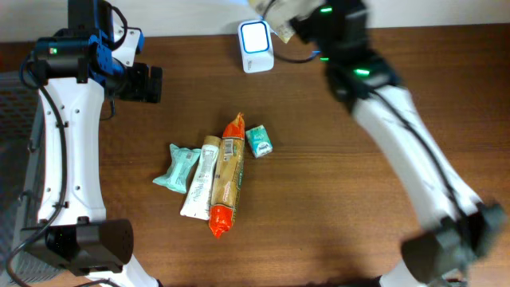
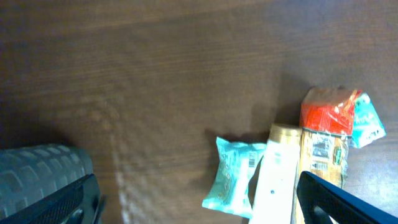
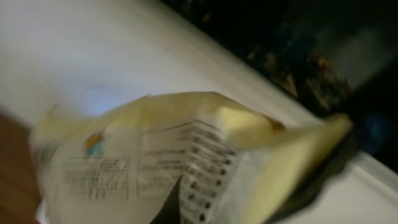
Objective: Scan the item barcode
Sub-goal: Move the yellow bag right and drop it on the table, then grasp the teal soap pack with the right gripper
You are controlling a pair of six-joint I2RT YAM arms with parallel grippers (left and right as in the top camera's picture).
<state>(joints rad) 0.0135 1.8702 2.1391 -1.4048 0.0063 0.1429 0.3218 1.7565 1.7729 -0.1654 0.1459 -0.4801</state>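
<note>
Presently held item: a pale yellow packet (image 1: 279,24), lifted off the table (image 1: 319,207) and just beside the scanner (image 1: 256,46), on the side of the right arm.
Why held so: I think the packet is being carried away from the scanner, to be let go on the right of the table. In the right wrist view, printed panels and small text show on the packet (image 3: 186,162), but the picture is blurred and I cannot find a barcode on it.
Right gripper (image 1: 293,24): closed tight on one edge of the pale yellow packet; the rest of the packet hangs free toward the scanner.
Step in hand: by my judgement, swinging the packet away to the right to release it; whether the scan has gone through cannot be told.
Waiting items: a teal packet (image 1: 177,167), a white tube (image 1: 201,177), a long orange packet (image 1: 227,175) and a small teal box (image 1: 258,141) lie close together, well apart from the scanner, toward the arm bases. Probably they wait there for their turn.
Left gripper (image 1: 151,83): fingers fully apart, holding nothing, well apart from the scanner on the left arm's side, above bare wood.
</note>
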